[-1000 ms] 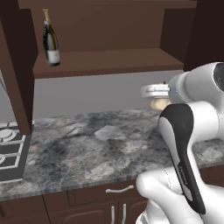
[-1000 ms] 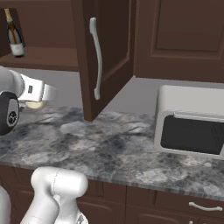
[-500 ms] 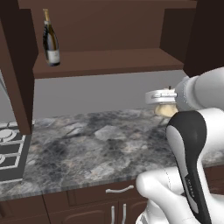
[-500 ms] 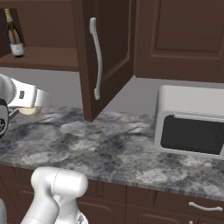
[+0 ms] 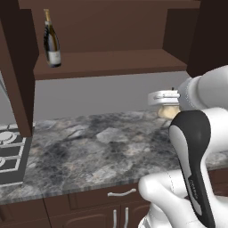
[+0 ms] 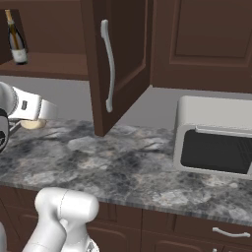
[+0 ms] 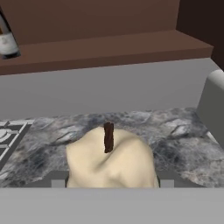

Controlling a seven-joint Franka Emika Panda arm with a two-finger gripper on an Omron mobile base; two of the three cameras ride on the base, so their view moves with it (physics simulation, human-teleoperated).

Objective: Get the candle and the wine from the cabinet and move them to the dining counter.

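Marbled counter (image 5: 89, 151) below — fingers (image 7: 58, 180) spread, clamped on candle (image 7: 111, 159).

Even, flat rendered light, soft shadows, no glare, slightly blurry.

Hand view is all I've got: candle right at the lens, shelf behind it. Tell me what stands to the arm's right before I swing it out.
Observer: An open cabinet door hangs out over the counter just right of the arm, with a long silver handle on it.
Operator: Report what's beyond that door.
Observer: A pale boxy appliance with a dark glass front sits on the counter against the wall, under closed cabinet doors.
Operator: Now the bottle. I see just its bottom.
Observer: The wine bottle stands upright at the left end of the shelf, gold foil on its neck.
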